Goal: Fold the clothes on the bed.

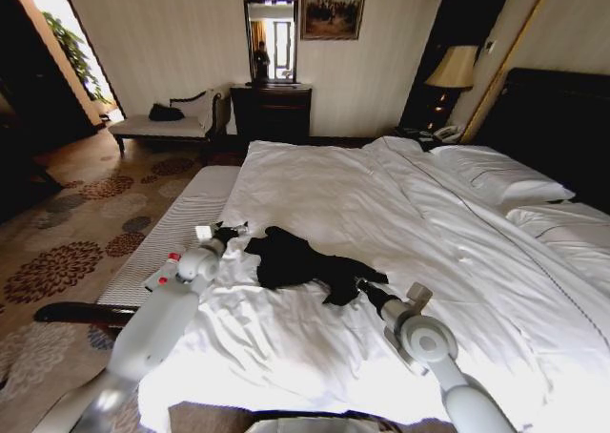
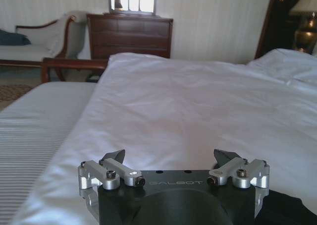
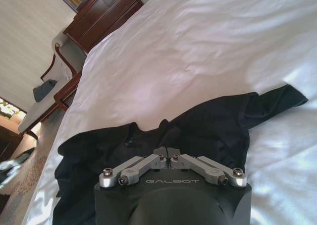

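My right gripper [image 3: 170, 154] has its fingers pinched together on the near edge of the black T-shirt [image 3: 198, 131], gripping a fold of the dark fabric. My left gripper [image 2: 171, 158] has its fingers spread wide with nothing between them, hovering low over the white sheet just beside the shirt's left edge. In the head view, the shirt [image 1: 295, 261] lies spread out roughly flat near the foot of the bed [image 1: 429, 223], between my two arms. The left gripper [image 1: 227, 233] sits by the mattress edge, beside a striped bench [image 1: 181, 218].
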### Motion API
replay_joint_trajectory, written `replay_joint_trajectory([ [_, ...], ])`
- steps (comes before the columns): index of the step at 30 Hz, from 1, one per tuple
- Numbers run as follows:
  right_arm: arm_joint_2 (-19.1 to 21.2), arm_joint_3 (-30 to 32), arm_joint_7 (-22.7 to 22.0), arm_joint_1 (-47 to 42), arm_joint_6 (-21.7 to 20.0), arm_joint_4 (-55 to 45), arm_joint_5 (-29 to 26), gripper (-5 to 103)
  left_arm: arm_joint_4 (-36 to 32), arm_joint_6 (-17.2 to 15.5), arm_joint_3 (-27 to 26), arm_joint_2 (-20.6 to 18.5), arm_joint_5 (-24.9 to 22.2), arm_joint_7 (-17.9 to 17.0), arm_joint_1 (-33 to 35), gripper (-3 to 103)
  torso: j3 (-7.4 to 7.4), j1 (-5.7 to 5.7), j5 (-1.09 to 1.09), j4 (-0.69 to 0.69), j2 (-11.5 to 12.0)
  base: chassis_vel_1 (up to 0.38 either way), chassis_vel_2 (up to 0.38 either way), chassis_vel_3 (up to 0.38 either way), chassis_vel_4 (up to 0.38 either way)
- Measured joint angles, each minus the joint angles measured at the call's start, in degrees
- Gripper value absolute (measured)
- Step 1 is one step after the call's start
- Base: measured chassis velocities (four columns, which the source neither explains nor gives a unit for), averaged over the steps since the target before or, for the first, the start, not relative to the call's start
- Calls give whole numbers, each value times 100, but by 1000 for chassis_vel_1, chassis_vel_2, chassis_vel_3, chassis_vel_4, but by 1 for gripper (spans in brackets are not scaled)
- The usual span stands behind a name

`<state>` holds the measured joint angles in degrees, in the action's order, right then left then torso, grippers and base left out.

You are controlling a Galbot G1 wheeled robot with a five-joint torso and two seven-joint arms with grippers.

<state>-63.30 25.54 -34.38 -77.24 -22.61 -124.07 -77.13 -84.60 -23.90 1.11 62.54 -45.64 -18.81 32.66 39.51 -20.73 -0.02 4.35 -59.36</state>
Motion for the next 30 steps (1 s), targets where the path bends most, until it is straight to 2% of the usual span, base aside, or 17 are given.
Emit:
replay_joint_trajectory([
  [1, -23, 36, -1, 13, -1, 25, -21, 0, 423, 39, 222, 206, 65, 0, -229, 100, 0, 0, 0, 2, 0, 0, 0, 0, 0],
  [9, -97, 58, -1, 32, -3, 86, -29, 0, 1002, -75, 470, 517, 88, 2, -415, 100, -1, 1, 0, -4, -1, 0, 0, 0, 0],
  [11, -108, 34, -1, 43, -4, 112, -21, 0, 1146, -79, 494, 569, 114, 7, -433, 103, -2, 2, 0, -4, -2, 0, 0, 0, 0],
  [12, -112, 8, -1, 61, -4, 133, -13, 0, 1222, -69, 502, 603, 116, 13, -434, 101, -1, 2, 0, -4, -2, 0, 0, 0, 0],
  [13, -116, -51, -1, 109, -4, 169, -5, 0, 1296, -3, 507, 652, 116, 55, -415, 94, -2, 2, 0, -3, -2, 0, 0, 0, 0],
  [17, -126, -126, -1, 160, -5, 189, 9, 0, 1316, 95, 524, 711, 115, 143, -365, 92, -1, 1, -1, -3, -1, 0, 0, 0, 0],
  [18, -133, -154, -2, 165, -6, 189, 31, 0, 1283, 155, 545, 728, 119, 198, -346, 88, -1, 1, -1, -3, -1, 0, 0, 0, 0],
  [21, -141, -163, -2, 144, -7, 189, 62, 0, 1181, 208, 549, 739, 122, 242, -350, 90, -1, 2, 0, -3, -2, 0, 0, 0, 0],
  [24, -142, -162, -2, 100, -7, 188, 103, 0, 1100, 220, 509, 812, 79, 242, -475, 97, -2, 2, -1, -2, -2, 0, 0, 0, 0],
  [30, -178, -168, -1, 86, -7, 219, 170, 0, 1259, 138, 650, 944, 10, 235, -805, 100, -1, 2, 0, -1, -2, 0, 0, 0, 0],
])
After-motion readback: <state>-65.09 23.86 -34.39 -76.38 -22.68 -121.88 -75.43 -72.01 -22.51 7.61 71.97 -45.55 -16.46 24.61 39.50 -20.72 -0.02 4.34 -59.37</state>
